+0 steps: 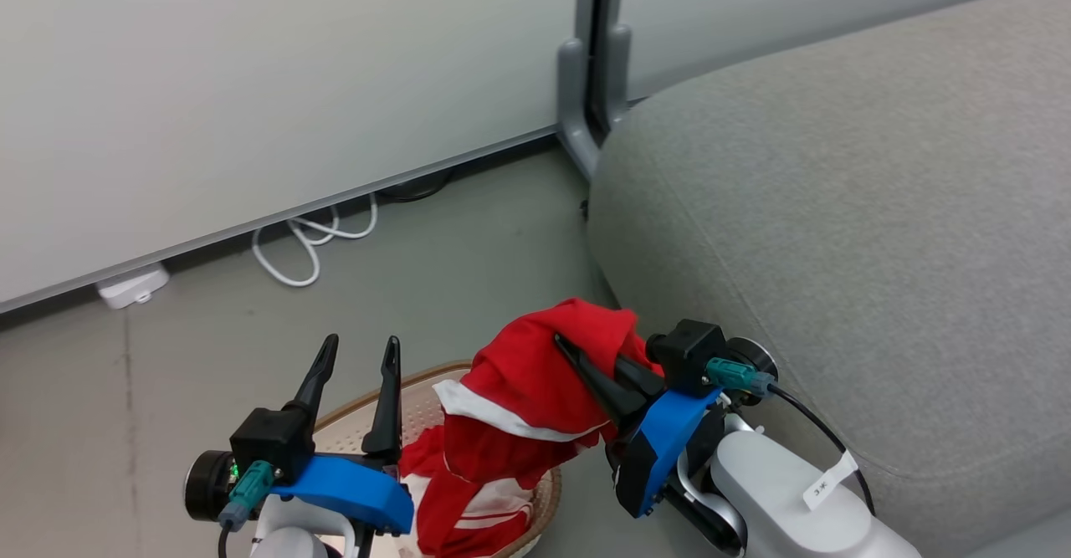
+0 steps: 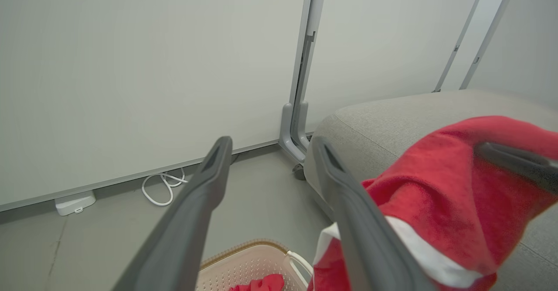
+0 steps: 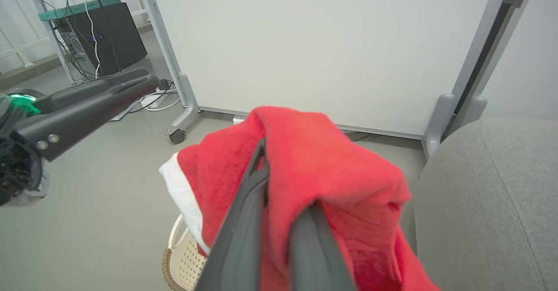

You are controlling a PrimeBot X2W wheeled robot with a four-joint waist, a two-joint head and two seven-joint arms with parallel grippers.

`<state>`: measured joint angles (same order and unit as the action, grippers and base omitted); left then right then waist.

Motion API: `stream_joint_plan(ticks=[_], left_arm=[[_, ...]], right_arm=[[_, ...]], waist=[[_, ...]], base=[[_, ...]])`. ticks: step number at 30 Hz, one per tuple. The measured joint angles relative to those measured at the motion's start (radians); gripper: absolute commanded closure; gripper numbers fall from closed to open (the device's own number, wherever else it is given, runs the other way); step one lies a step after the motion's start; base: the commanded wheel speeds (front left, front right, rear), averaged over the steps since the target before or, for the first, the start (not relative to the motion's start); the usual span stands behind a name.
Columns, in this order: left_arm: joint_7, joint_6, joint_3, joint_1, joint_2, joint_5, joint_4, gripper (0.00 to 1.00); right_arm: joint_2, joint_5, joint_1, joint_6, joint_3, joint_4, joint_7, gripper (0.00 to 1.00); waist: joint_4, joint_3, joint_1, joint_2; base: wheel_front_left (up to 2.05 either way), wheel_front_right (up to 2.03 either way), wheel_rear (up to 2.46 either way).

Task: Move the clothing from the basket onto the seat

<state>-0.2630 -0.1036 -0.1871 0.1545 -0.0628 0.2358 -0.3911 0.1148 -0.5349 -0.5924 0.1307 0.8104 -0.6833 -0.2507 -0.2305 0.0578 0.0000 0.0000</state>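
Red clothing (image 1: 535,391) hangs clamped in the right tool (image 1: 586,357), forearm angled toward 11 o'clock, above the basket (image 1: 416,414) at 6 o'clock; seat (image 1: 837,207) at 3 o'clock; left tool (image 1: 361,342) upright, fingers apart, empty.

Red clothing (image 1: 527,382) drapes over one finger of the right gripper (image 3: 283,173), hiding its tip; the basket (image 1: 418,424) is mostly covered, its near side cut off at the bottom edge; the seat (image 1: 878,207) runs off the right edge; a forearm tag (image 1: 828,478) bears print too small to read.
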Motion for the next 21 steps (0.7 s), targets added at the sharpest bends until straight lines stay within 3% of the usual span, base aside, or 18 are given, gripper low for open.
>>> stream_joint_plan(ticks=[21], left_arm=[[0.000,-0.018,0.021,0.003,0.007,-0.036,0.001,0.00]], right_arm=[[0.003,0.061,0.123,0.000,-0.103,0.156,0.055,1.00]], waist=[[-0.277,0.044,0.0000,0.0000]], base=[[0.00,0.00,0.00]])
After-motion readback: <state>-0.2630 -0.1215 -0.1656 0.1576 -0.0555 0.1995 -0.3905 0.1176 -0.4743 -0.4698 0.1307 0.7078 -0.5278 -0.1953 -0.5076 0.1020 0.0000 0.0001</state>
